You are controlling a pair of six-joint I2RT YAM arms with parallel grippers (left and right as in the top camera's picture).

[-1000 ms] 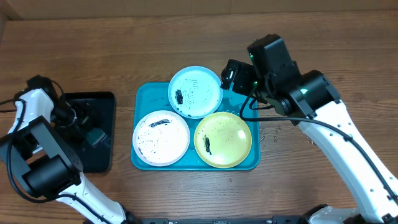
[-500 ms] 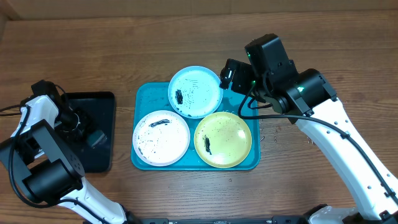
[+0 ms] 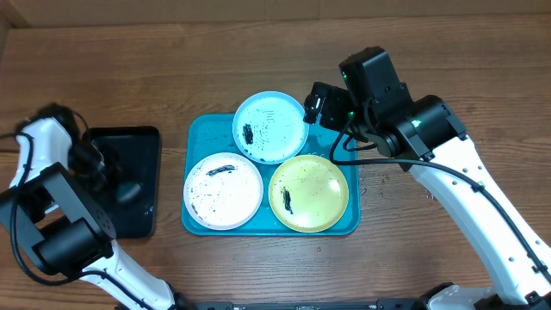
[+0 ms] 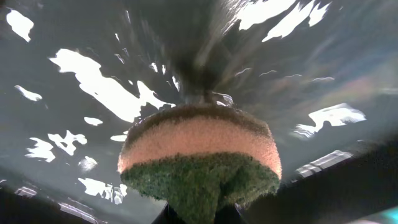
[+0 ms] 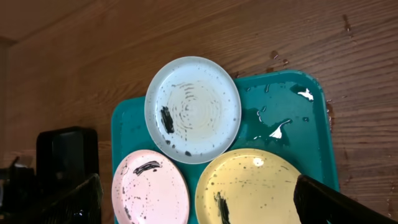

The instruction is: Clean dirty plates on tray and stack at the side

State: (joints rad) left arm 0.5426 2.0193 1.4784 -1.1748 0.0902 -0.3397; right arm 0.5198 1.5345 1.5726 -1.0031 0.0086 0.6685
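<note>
Three smeared plates lie on the turquoise tray (image 3: 199, 131): a light blue one (image 3: 269, 127) at the back, a white one (image 3: 222, 189) front left, a yellow-green one (image 3: 309, 193) front right. My left gripper (image 3: 116, 176) is down in the black tray (image 3: 142, 146), shut on a green and orange sponge (image 4: 199, 149) that bulges beyond the jaws. My right gripper (image 3: 323, 105) hangs open above the tray's back right corner. Its wrist view looks down on the blue plate (image 5: 194, 109), white plate (image 5: 149, 190) and yellow-green plate (image 5: 255, 186), with nothing between the fingers.
The black tray (image 5: 65, 149) sits left of the turquoise tray (image 5: 298, 118), whose bare corner holds water drops. Wet spots mark the wooden table (image 3: 379, 189) to the right of the tray. Bare wood lies behind and to the right.
My left gripper has shut on the sponge in the black tray. The right arm has barely shifted and the plates have not moved.
</note>
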